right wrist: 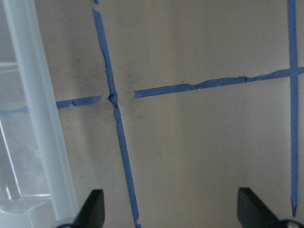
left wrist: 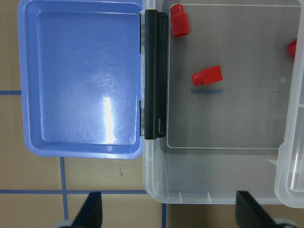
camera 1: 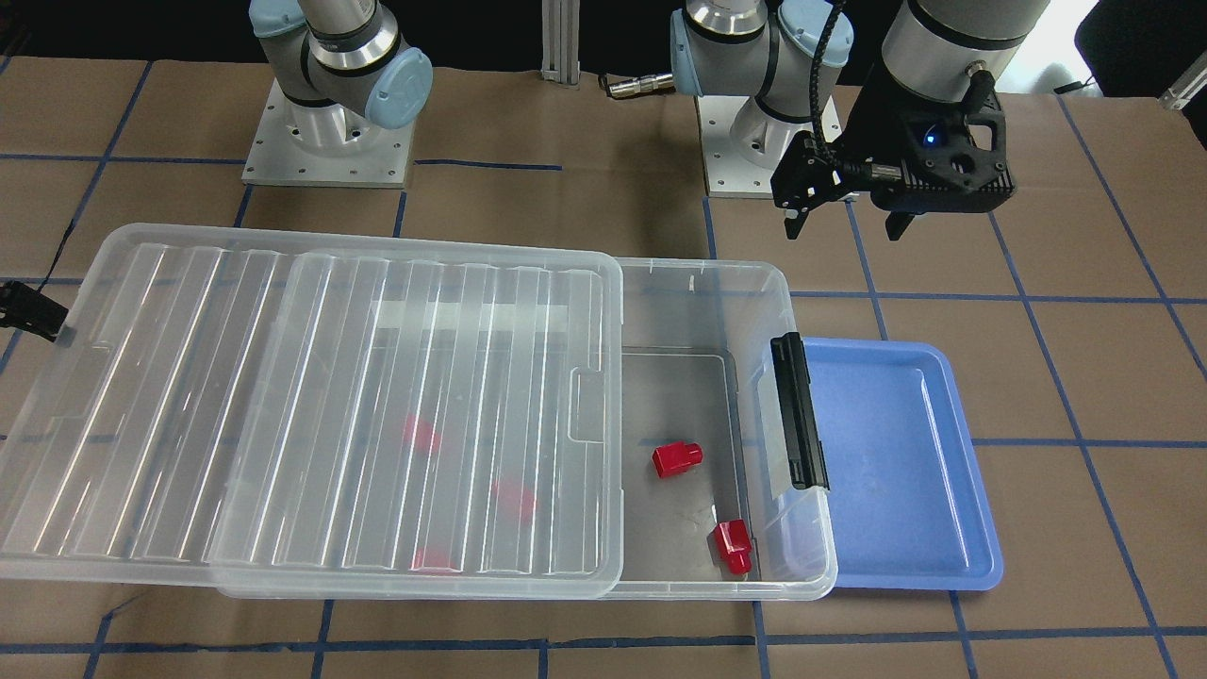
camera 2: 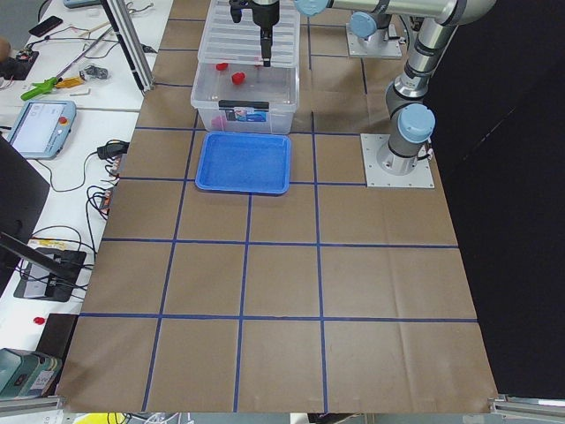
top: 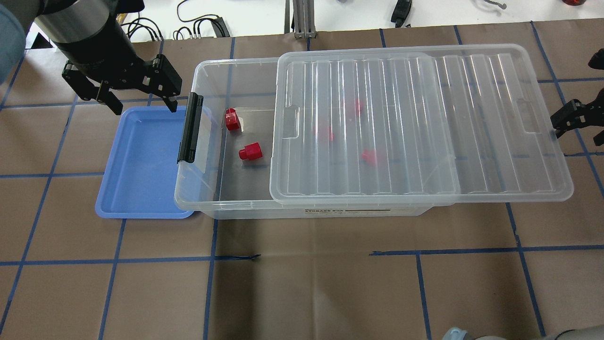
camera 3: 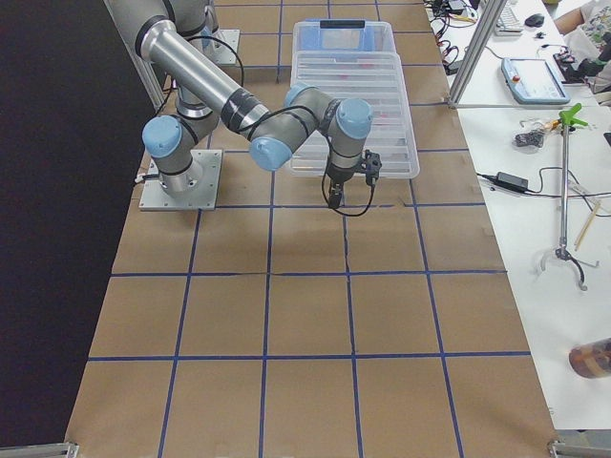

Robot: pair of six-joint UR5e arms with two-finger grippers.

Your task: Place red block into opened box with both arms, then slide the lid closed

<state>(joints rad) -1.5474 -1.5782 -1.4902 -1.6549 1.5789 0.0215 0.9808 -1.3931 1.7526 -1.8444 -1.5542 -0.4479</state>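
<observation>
The clear box [top: 188, 197] lies across the table with its black latch bar [top: 190, 127] at the robot's left end. The ribbed clear lid [top: 401, 123] covers most of it, overhangs the right end and leaves the latch end uncovered. Two red blocks [top: 231, 119] [top: 250, 151] lie on the box floor in that gap. Three more show blurred red through the lid [top: 369, 157]. My left gripper [top: 141, 101] hangs open and empty above the far corner where tray and box meet. My right gripper [top: 573, 123] is open over bare table just off the lid's right end.
A blue tray [top: 137, 165] with nothing in it sits against the latch end of the box. The table is brown paper with a blue tape grid. Both arm bases [camera 1: 325, 141] stand behind the box in the front-facing view.
</observation>
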